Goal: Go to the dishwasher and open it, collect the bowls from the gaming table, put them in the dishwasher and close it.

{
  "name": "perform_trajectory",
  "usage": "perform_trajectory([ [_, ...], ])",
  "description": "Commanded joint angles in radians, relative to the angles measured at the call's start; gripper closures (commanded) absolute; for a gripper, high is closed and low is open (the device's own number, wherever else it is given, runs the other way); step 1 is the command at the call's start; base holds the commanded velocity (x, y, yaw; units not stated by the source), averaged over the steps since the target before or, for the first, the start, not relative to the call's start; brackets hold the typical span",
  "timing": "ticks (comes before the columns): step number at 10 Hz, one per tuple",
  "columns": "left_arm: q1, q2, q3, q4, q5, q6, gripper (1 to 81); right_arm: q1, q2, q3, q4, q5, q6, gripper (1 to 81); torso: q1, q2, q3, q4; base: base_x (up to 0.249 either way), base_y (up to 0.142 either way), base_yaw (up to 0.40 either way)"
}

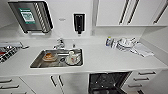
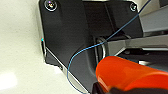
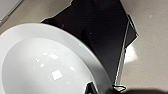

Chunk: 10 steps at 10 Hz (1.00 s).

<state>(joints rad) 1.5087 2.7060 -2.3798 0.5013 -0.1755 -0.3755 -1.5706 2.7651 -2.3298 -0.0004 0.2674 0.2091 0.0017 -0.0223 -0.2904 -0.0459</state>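
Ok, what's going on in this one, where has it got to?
The robot faces a white kitchen counter with a sink that has dishes in it. Below the counter the dishwasher stands open, its dark inside showing. The right wrist view shows a white bowl large and close, with a dark finger tip at its rim, so it looks carried by that arm. The left wrist view shows an orange bowl-like thing close up.

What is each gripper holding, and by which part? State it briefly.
The right gripper grips a glossy white ceramic bowl by its rim. Next to the left wrist sits an orange rounded object, but whether it is gripped, and where, cannot be told.
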Motion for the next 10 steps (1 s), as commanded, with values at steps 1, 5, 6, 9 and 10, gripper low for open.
perform_trajectory([
  [1,0.011,-0.171,0.165,-0.009,-0.037,-0.040,81.1,0.011,-0.019,0.021,-0.018,-0.054,0.001,81.1,0.000,0.000,0.000,0.000,0.000,0.000,0.000],
  [5,-0.107,-0.244,0.278,-0.006,0.000,-0.048,81.1,0.016,-0.022,0.024,-0.019,-0.054,0.001,81.1,0.000,0.000,0.000,0.000,0.000,0.000,0.000],
  [6,-0.153,-0.253,0.304,-0.007,0.047,-0.048,81.1,0.017,-0.022,0.024,-0.018,-0.054,0.001,81.1,0.000,0.000,0.000,0.000,0.000,0.000,0.000],
  [9,-0.308,-0.342,0.468,-0.009,0.154,-0.051,81.1,0.017,-0.023,0.024,-0.018,-0.054,0.001,81.1,0.000,0.000,-0.001,0.000,0.000,0.000,0.000],
  [10,-0.372,-0.372,0.528,-0.010,0.216,-0.051,81.1,0.019,-0.023,0.024,-0.019,-0.054,0.001,81.1,0.000,0.000,-0.001,0.000,0.000,0.000,0.000],
])
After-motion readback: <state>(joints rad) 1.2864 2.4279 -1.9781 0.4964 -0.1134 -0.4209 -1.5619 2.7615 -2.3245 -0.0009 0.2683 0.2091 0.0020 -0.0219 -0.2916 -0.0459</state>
